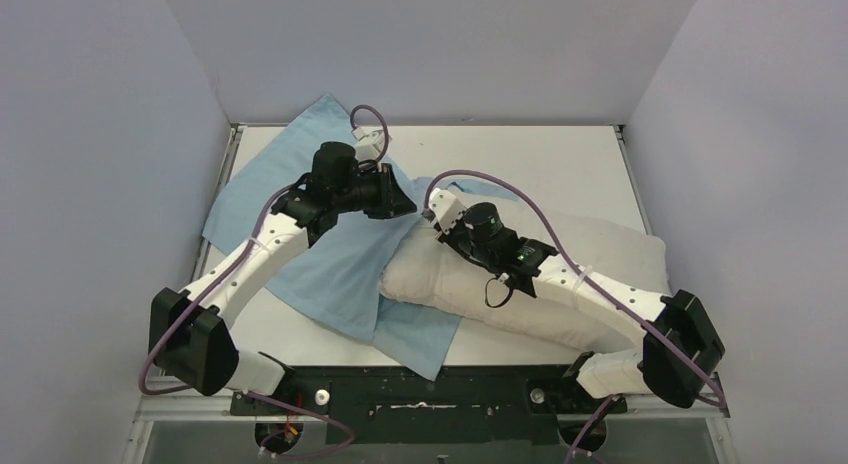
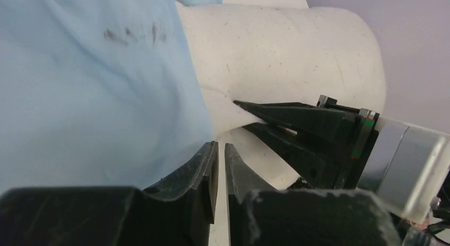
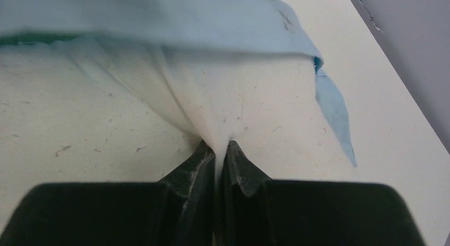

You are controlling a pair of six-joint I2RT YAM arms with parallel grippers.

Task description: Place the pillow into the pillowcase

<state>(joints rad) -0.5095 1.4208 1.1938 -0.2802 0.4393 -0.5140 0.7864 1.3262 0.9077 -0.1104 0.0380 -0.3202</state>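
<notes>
Over on the counter (image 1: 560, 164), right gripper (image 3: 216, 145) pinches the pillow (image 1: 600, 239), its end under the pillowcase (image 1: 340, 274) edge — left gripper (image 2: 218, 146) is closed, grip unclear. Looks like insertion starting; next, hold the opening up.

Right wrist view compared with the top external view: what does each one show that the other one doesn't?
Only the right wrist view shows the right gripper shut on a bunched pinch of pillow fabric, just below the pillowcase edge. Only the top external view shows the left gripper at the pillowcase beside the pillow's end, and how both things lie across the table. Both show the light blue pillowcase overlapping the off-white pillow.
</notes>
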